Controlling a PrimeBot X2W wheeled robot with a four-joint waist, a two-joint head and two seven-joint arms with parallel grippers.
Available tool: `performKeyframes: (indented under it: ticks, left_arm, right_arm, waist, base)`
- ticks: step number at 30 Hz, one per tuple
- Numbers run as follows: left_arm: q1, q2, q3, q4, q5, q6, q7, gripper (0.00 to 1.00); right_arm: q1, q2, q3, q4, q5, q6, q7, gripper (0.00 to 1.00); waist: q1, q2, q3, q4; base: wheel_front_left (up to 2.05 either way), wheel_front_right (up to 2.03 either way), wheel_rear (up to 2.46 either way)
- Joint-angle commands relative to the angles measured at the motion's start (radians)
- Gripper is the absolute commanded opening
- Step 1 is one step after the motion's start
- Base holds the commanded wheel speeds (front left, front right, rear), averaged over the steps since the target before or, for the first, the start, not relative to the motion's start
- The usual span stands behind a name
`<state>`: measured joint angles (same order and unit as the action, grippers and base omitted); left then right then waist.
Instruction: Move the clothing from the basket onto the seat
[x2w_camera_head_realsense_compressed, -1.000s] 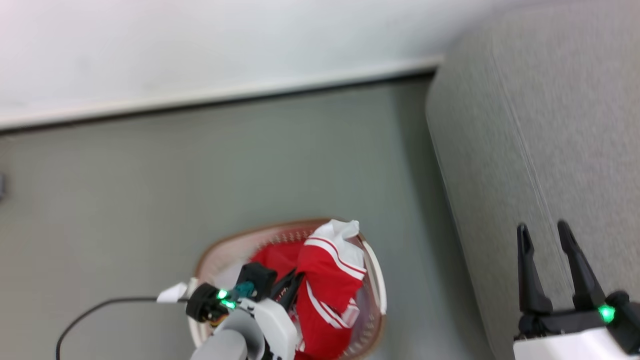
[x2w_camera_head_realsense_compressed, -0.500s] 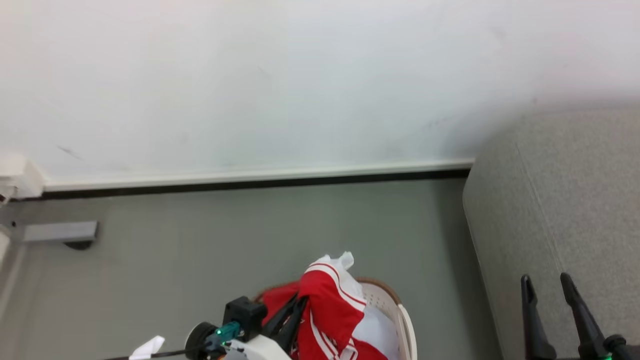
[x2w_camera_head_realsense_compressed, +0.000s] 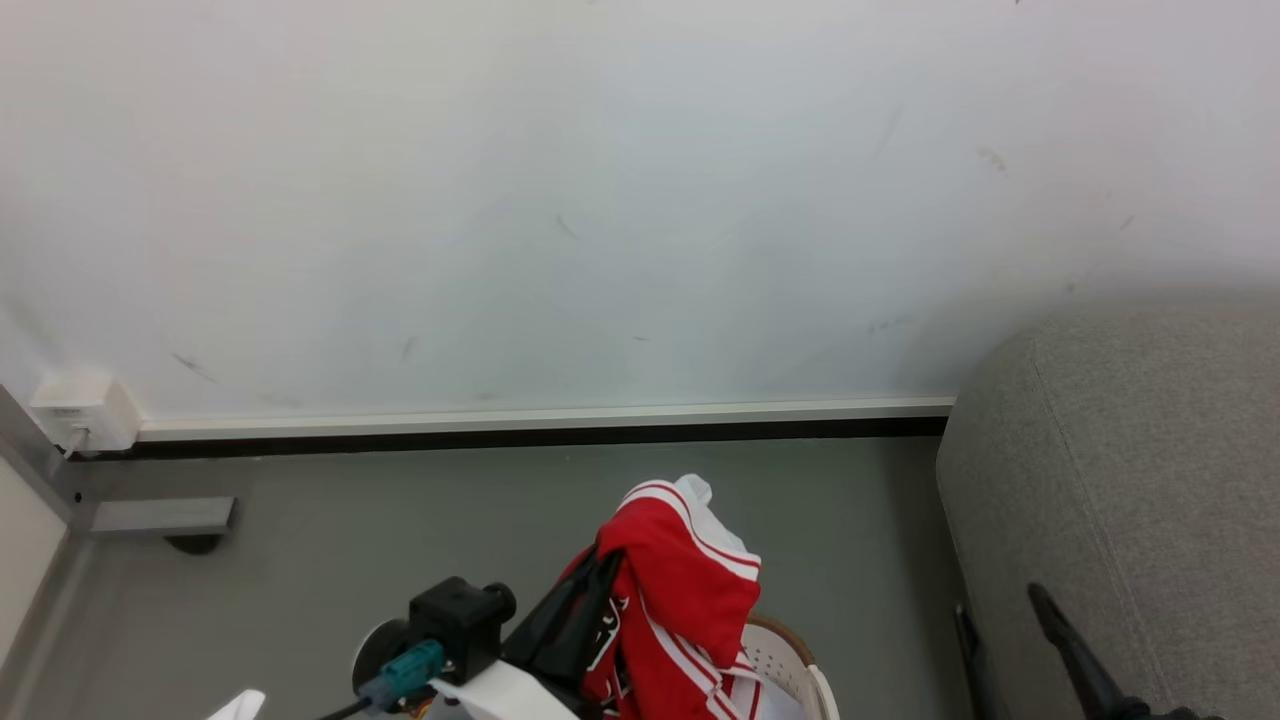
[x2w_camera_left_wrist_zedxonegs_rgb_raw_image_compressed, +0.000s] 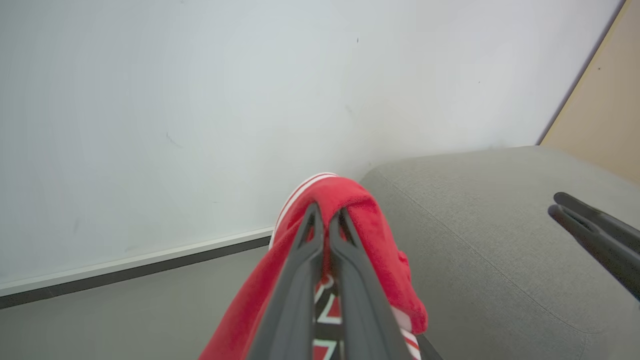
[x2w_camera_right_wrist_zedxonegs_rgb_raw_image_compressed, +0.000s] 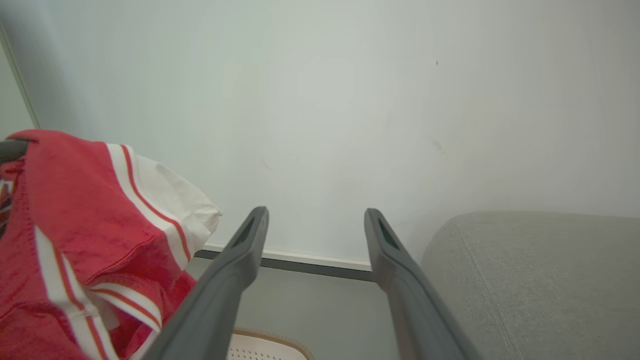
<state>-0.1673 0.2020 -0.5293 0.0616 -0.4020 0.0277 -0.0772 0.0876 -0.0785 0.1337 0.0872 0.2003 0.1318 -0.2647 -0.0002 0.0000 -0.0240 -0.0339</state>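
A red jersey (x2w_camera_head_realsense_compressed: 680, 590) with white stripe trim hangs from my left gripper (x2w_camera_head_realsense_compressed: 603, 560), which is shut on a fold of it above the basket. In the left wrist view the gripper (x2w_camera_left_wrist_zedxonegs_rgb_raw_image_compressed: 327, 212) pinches the jersey (x2w_camera_left_wrist_zedxonegs_rgb_raw_image_compressed: 365, 225) at its fingertips. Just the cream basket's brown-banded rim (x2w_camera_head_realsense_compressed: 800, 655) peeks out at the bottom edge, under the jersey. The grey seat (x2w_camera_head_realsense_compressed: 1130, 480) fills the right side. My right gripper (x2w_camera_right_wrist_zedxonegs_rgb_raw_image_compressed: 316, 215) is open with nothing in it, beside the seat's near edge (x2w_camera_right_wrist_zedxonegs_rgb_raw_image_compressed: 540, 270), with the jersey (x2w_camera_right_wrist_zedxonegs_rgb_raw_image_compressed: 75, 210) to its left.
A white wall with a pale baseboard (x2w_camera_head_realsense_compressed: 540, 415) runs behind the grey floor (x2w_camera_head_realsense_compressed: 400, 510). A white wall box (x2w_camera_head_realsense_compressed: 85, 410) and a grey bracket (x2w_camera_head_realsense_compressed: 160, 515) sit at the far left. A beige panel (x2w_camera_left_wrist_zedxonegs_rgb_raw_image_compressed: 600, 100) stands past the seat.
The head camera has tilted up, so the basket slid down the view. My left gripper has raised the jersey higher above the basket rim. The right gripper stays open.
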Motion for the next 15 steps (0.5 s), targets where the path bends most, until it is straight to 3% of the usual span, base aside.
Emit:
performKeyframes:
  ticks: [1,9,15]
  left_arm:
    - [0.012,0.008,0.003,-0.013,-0.008,0.004,0.004,0.0]
    - [0.011,0.017,-0.018,-0.125,-0.015,0.002,0.049,0.0]
    - [-0.024,0.005,-0.042,-0.134,-0.017,-0.015,0.071,0.0]
  right_arm:
    - [-0.012,-0.011,0.011,-0.002,-0.006,-0.002,0.0,1.0]
    - [-0.12,-0.109,0.268,0.002,0.049,-0.002,0.01,1.0]
    - [-0.258,-0.19,0.495,-0.031,0.114,-0.002,0.086,1.0]
  waist:
    - [0.0002,0.0,-0.001,0.0]
    - [0.0002,0.0,-0.007,-0.006]
    - [0.0002,0.0,-0.011,-0.011]
  base:
    - [0.0,0.0,0.0]
    - [0.0,0.0,0.0]
    - [0.0,0.0,0.0]
